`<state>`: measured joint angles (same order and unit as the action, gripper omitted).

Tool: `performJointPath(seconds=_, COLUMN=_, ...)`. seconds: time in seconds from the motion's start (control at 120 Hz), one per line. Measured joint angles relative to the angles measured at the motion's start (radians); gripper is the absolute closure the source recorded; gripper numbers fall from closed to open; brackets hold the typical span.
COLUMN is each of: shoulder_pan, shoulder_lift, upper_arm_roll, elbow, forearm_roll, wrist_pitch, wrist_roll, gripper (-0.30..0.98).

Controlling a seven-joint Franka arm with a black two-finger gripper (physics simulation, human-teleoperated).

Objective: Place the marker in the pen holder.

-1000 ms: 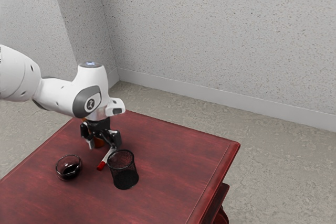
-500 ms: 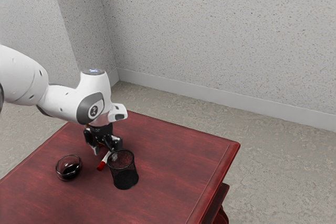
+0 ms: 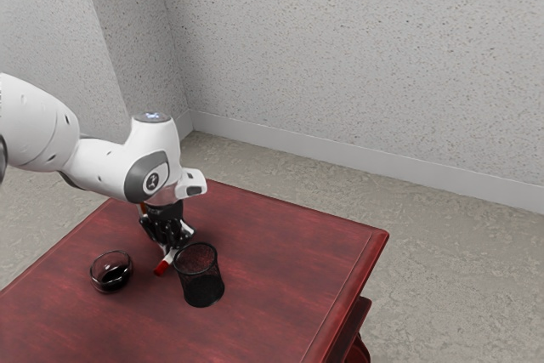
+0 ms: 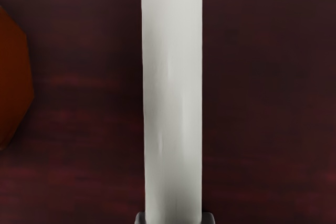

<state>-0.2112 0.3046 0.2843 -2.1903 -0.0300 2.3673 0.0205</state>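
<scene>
The worktop [image 3: 289, 252] is glossy, streaky dark red. Above it, the black hand [image 3: 175, 246] is narrowed, near the black mesh pen holder [image 3: 201, 278] and a round glass bowl [image 3: 111, 272]; it pinches the smooth white, red-ended marker [image 4: 172, 98], outside the holder.

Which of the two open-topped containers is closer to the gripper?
The pen holder, the tall black mesh one, close beside the gripper. The low, round glass bowl sits farther off, toward the exterior view's left.
</scene>
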Motion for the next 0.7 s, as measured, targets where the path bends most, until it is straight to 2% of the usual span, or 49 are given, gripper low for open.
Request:
performJointPath(seconds=0.192, shoulder_pan=-0.001, shoulder_lift=0.001, upper_arm_roll=0.0, elbow=0.0, forearm_roll=0.007, wrist_pitch=0.0, wrist_roll=-0.013, gripper=0.74)
performJointPath(seconds=0.392, shoulder_pan=-0.008, shoulder_lift=-0.017, upper_arm_roll=-0.001, elbow=0.01, forearm_roll=0.021, wrist_pitch=0.001, wrist_roll=-0.028, gripper=0.79)
performJointPath(seconds=0.7, shoulder_pan=-0.032, shoulder_lift=-0.037, upper_arm_roll=-0.014, elbow=0.087, forearm_roll=0.031, wrist_pitch=-0.003, wrist_roll=-0.039, gripper=0.79)
